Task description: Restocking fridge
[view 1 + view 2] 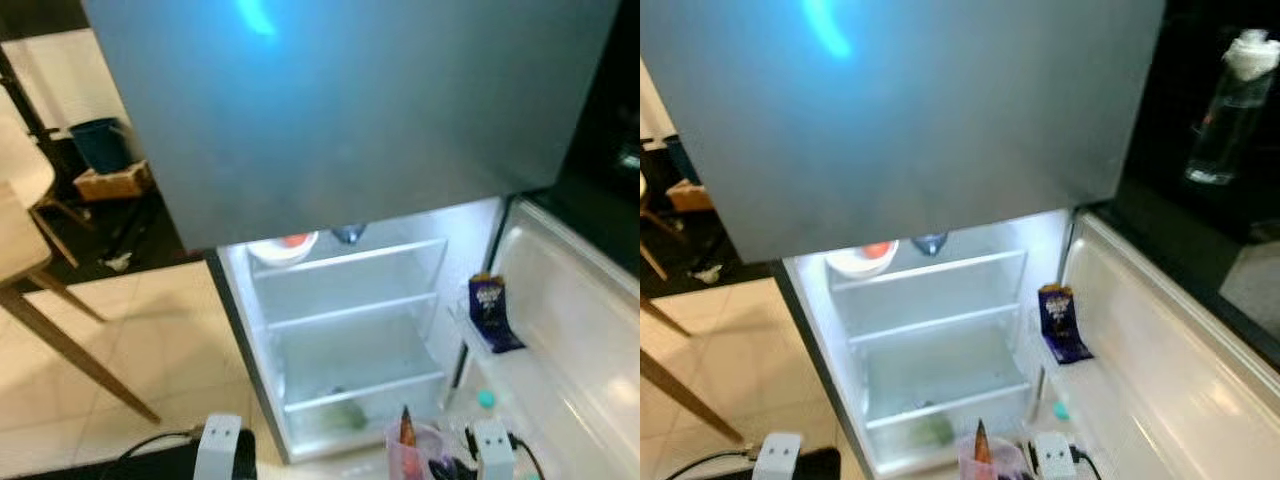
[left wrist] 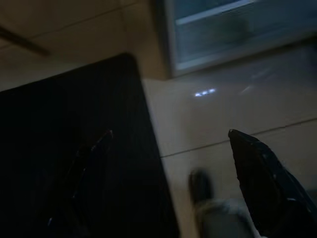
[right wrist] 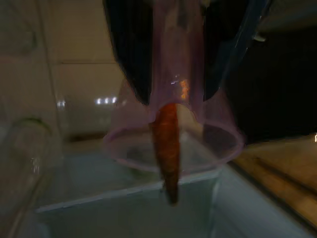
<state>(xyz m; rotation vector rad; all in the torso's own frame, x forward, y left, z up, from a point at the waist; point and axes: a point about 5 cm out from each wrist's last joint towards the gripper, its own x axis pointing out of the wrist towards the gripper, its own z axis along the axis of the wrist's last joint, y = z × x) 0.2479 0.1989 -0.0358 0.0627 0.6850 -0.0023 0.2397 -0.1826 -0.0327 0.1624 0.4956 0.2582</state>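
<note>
Carrot (image 3: 167, 148) stands loose in a clear pink cup (image 3: 173, 144), which the right gripper (image 3: 173, 54) pinches by its wall just before the open fridge (image 1: 350, 330). Tilting it toward a shelf (image 1: 352, 308) could spill the carrot. Left gripper (image 2: 168, 163) hangs spread above the floor (image 2: 223, 119).

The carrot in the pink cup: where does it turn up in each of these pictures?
Left eye view: carrot at the bottom edge, in the pink cup, before the open fridge.
Right eye view: bottom edge, middle.
Left wrist view: not in it.
Right wrist view: centre, poking out of the cup.
Shared landmark: the fridge's white shelves.
</note>
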